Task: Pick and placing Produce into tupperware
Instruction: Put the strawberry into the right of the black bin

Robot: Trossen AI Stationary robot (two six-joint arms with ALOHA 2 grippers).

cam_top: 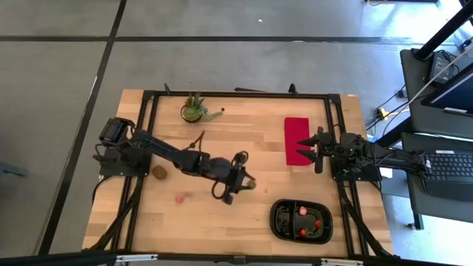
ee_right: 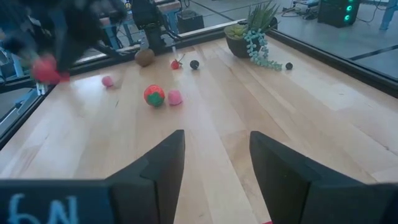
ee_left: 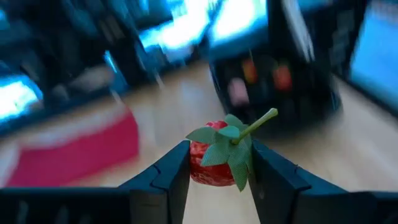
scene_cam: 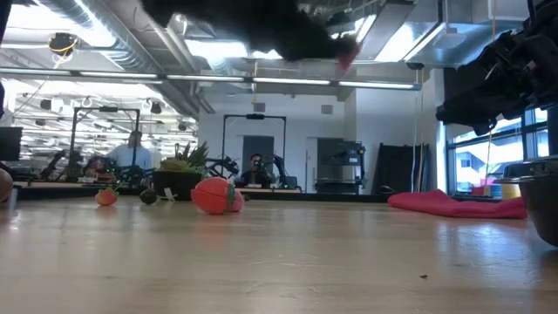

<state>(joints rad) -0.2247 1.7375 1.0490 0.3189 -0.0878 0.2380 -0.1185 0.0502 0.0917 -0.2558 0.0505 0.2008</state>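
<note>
A red strawberry sits clamped between the left claw fingers.

Left tool clamped, right tool seemingly open

We see a wide bare stretch of table between our left gripper and the black tupperware, so the way there is open. The tupperware already has a few fruit pieces inside. Our right gripper hangs over the red cloth, off to the side. The potted plant stands well apart at the far edge
</note>
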